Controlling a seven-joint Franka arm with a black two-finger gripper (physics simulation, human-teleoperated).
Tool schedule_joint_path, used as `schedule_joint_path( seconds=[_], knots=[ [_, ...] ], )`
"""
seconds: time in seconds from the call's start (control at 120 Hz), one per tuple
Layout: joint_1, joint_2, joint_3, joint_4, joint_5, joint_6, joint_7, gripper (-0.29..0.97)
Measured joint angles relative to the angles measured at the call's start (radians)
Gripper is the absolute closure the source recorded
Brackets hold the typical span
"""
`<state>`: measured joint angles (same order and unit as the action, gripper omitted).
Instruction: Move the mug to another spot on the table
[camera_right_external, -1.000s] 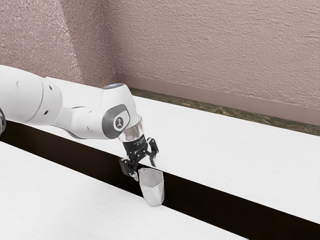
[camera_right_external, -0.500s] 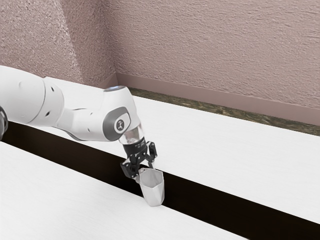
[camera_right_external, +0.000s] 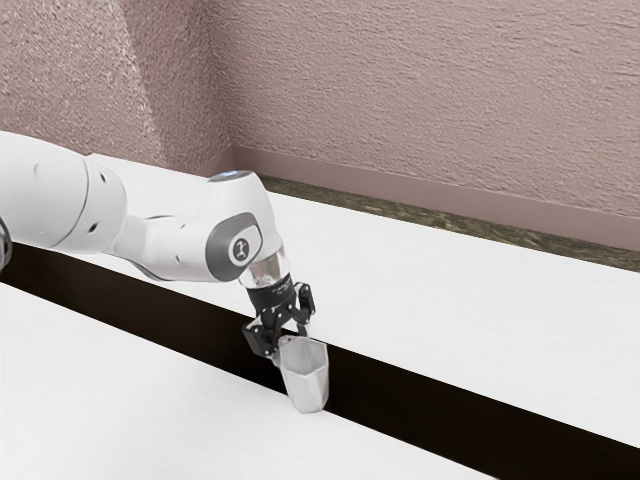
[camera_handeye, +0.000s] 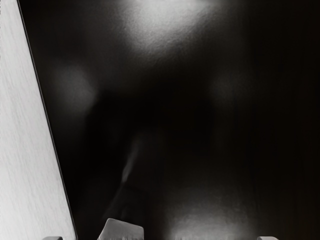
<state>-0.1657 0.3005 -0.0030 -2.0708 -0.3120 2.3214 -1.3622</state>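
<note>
Pink rough wall behind, with a dark speckled floor strip at its foot. The white table is crossed by a black band.

Exterior view, left to right:
- The white arm comes in from the exterior view's left and bends down over the black band.
- The hand is at the mug's rim, still open and not yet holding the mug. One finger is against the wall on the exterior view's left; the other is behind the rim.
- The mug stands upright at the near edge of the black band, base on the table, mouth up. I can't see what is inside it from this angle.

Compared with 1.0 s ago, the hand has dropped slightly and its spread has narrowed a little. Compared with 0.5 s ago, it has barely changed. The mug is in the same spot throughout.

In the wrist view, the white table edge runs beside a dark glossy area under the hand. The two smallest grey bits at the frame edge are the fingertips.
</note>
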Motion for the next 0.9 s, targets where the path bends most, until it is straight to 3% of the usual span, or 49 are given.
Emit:
schedule_joint_path(
  seconds=[0.1, 0.333, 0.9],
  knots=[
    [0.000, -0.001, 0.000, -0.002, 0.000, -0.001, -0.003, 0.18],
    [0.000, -0.006, 0.001, -0.002, 0.001, -0.004, -0.009, 0.38],
    [0.000, -0.067, 0.002, -0.004, 0.036, -0.015, -0.018, 0.63]
  ],
)
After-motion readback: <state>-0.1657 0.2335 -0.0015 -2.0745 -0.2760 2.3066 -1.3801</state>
